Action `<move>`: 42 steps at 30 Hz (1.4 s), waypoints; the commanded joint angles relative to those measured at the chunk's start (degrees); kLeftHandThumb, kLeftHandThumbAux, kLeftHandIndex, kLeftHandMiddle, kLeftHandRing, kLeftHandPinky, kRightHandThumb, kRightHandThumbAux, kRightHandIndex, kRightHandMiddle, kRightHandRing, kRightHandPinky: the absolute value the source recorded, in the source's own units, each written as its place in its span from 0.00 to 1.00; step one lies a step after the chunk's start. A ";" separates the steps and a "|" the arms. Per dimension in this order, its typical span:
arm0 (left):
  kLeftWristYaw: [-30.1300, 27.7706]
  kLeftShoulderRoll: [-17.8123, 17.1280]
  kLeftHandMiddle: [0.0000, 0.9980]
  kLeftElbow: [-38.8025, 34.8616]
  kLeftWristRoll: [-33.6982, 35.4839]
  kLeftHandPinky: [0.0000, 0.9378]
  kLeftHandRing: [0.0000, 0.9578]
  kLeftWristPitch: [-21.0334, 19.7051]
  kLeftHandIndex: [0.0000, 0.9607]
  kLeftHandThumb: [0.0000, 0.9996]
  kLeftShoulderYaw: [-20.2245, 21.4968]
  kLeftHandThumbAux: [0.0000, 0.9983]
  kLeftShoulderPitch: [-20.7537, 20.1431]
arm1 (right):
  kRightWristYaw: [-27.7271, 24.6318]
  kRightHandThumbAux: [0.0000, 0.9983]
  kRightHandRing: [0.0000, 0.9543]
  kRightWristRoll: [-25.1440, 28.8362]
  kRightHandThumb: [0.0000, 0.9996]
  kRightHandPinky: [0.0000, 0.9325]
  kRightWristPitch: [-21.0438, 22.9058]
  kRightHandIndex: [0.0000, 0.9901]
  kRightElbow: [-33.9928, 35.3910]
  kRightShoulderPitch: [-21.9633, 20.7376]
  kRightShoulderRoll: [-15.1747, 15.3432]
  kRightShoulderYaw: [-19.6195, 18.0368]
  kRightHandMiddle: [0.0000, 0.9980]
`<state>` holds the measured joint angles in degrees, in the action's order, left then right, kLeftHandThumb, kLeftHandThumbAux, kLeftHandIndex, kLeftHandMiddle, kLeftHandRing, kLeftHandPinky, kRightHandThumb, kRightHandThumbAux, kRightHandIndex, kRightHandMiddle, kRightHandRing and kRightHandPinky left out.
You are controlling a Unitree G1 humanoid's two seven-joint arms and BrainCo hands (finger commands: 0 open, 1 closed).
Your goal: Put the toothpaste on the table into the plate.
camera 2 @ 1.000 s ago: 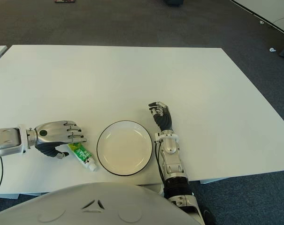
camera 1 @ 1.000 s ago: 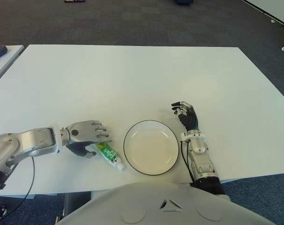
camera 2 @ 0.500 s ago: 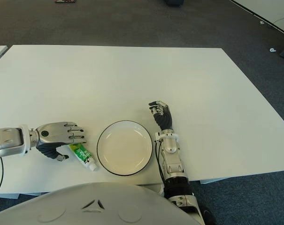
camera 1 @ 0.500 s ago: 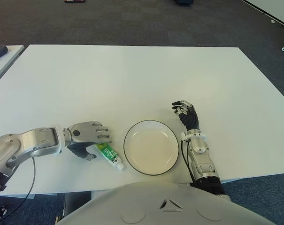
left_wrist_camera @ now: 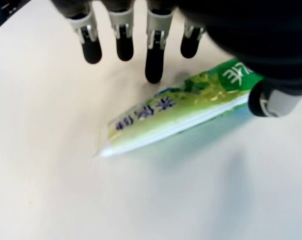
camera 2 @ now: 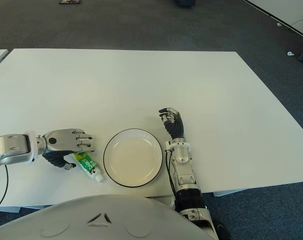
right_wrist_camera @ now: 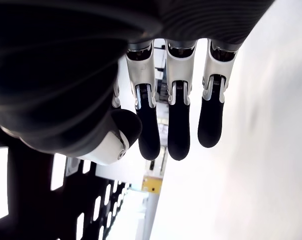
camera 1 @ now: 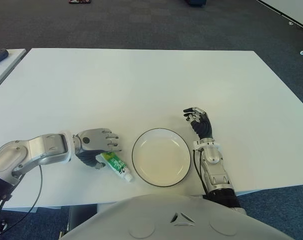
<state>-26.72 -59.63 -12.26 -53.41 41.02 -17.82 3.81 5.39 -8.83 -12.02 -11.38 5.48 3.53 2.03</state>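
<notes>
Left hand (camera 1: 96, 142) has moved closer over the toothpaste (camera 1: 116, 166), fingers spread

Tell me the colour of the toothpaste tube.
The toothpaste is green and white with dark lettering, clearest in the left wrist view.

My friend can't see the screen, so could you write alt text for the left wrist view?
A green and white toothpaste tube lies flat on a white table. The robot's left hand is over one end of it, four dark fingertips spread above the tube and the thumb at its far end, not yet closed on it.
</notes>
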 commanded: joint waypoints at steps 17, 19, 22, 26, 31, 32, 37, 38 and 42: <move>42.02 6.88 0.28 19.27 -23.66 0.28 0.25 -9.88 0.24 0.47 -9.29 0.39 3.89 | -0.29 0.74 0.42 0.25 0.71 0.45 -0.20 0.42 1.48 0.96 0.17 -0.74 0.41; 44.55 7.65 0.29 20.68 -24.49 0.28 0.26 -11.23 0.26 0.49 -10.48 0.40 3.21 | -0.41 0.74 0.42 0.27 0.71 0.45 -0.12 0.42 1.69 1.07 0.22 -0.79 0.41; 47.39 8.44 0.30 22.14 -26.01 0.30 0.27 -13.08 0.29 0.51 -12.41 0.41 2.01 | -0.58 0.74 0.42 0.42 0.71 0.45 -0.19 0.42 1.81 1.15 0.24 -0.85 0.41; 52.96 8.88 0.33 24.06 -27.91 0.33 0.31 -15.76 0.32 0.51 -14.67 0.43 1.32 | -0.70 0.74 0.42 0.51 0.70 0.46 -0.17 0.42 2.38 1.49 0.17 -0.92 0.41; 59.13 9.98 0.37 27.50 -29.14 0.36 0.34 -18.60 0.35 0.52 -17.42 0.45 0.32 | -0.35 0.74 0.43 0.24 0.70 0.47 0.15 0.42 2.94 1.85 0.06 -1.01 0.41; 59.76 10.08 0.37 28.05 -29.15 0.36 0.34 -18.97 0.36 0.52 -17.91 0.46 0.11 | -0.28 0.74 0.43 0.17 0.70 0.47 0.24 0.42 3.03 1.90 0.04 -1.02 0.41; 60.54 10.23 0.37 29.76 -27.95 0.35 0.34 -19.99 0.36 0.54 -19.72 0.47 -0.66 | 0.02 0.74 0.43 -0.06 0.70 0.47 0.45 0.42 3.32 2.14 0.03 -1.09 0.41; 60.42 10.26 0.36 30.00 -27.57 0.34 0.33 -20.08 0.36 0.54 -19.96 0.47 -0.76 | 0.07 0.74 0.43 -0.09 0.70 0.47 0.47 0.42 3.36 2.17 0.04 -1.11 0.41; 61.41 10.00 0.35 30.46 -27.25 0.34 0.32 -20.70 0.35 0.58 -20.78 0.48 -1.16 | 0.19 0.74 0.43 -0.14 0.70 0.47 0.56 0.42 3.38 2.21 0.05 -1.16 0.41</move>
<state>36.80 -49.72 14.21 -78.25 20.41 -35.13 0.61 5.36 -8.86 -12.09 -8.31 7.33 3.57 1.02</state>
